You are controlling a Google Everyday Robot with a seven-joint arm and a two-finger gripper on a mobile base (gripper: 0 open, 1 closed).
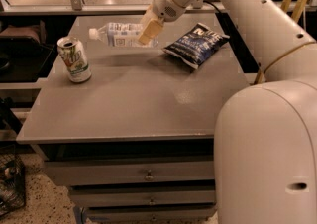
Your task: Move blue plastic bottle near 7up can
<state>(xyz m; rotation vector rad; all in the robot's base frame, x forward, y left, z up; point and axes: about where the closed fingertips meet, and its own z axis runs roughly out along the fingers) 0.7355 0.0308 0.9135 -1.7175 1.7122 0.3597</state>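
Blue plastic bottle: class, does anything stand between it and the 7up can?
Nothing visible does. The tool grips the blue plastic bottle near the table's back edge; only bare tabletop separates it from the 7up can. The chip bag lies on the bottle's other side.

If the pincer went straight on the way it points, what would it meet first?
Probably the grey table top: the pincer, gripping the blue plastic bottle, points down and left, not at the 7up can. Depth is unclear.
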